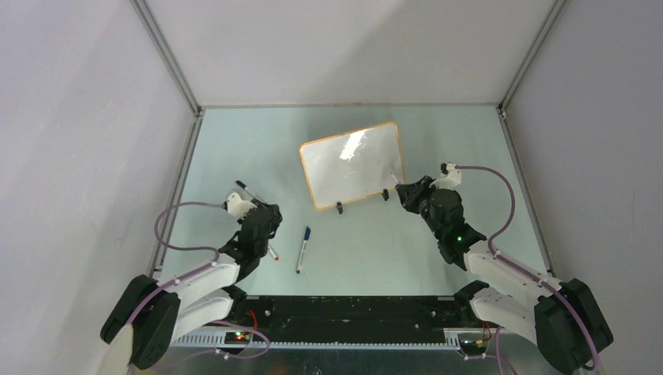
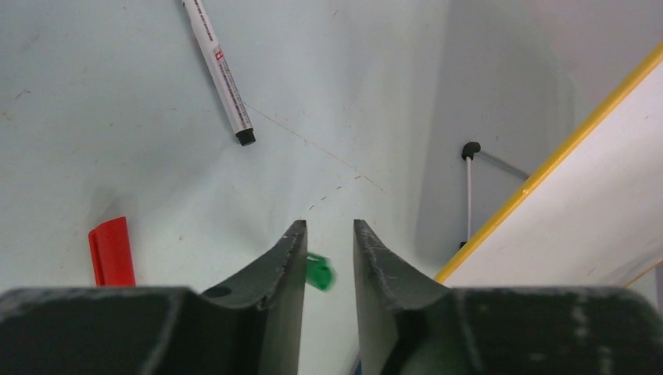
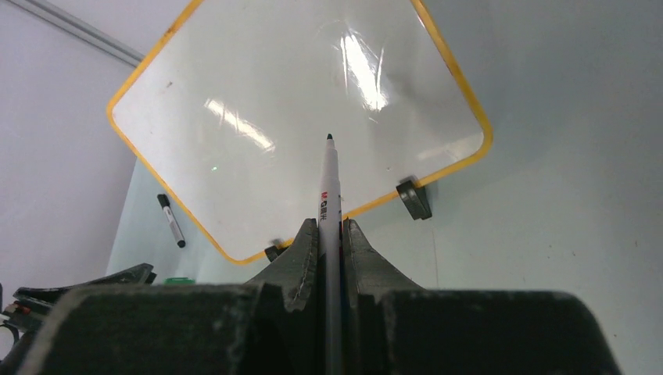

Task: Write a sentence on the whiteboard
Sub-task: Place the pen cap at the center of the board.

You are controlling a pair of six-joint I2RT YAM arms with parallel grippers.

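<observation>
Table carries the whiteboard, propped on its feet past centre, face blank; writing judged wholly outstanding; right hand clamped on an uncapped marker, tip aimed at the board; left hand slightly apart, gripping nothing; green cap is falling just beyond its fingers.

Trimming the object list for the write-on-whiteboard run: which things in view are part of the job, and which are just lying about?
Part of the job:
- whiteboard, blank
- marker, clamped in the right gripper

Lying about:
- second pen on the table
- red-capped pen
- green cap, loose by the left gripper
</observation>
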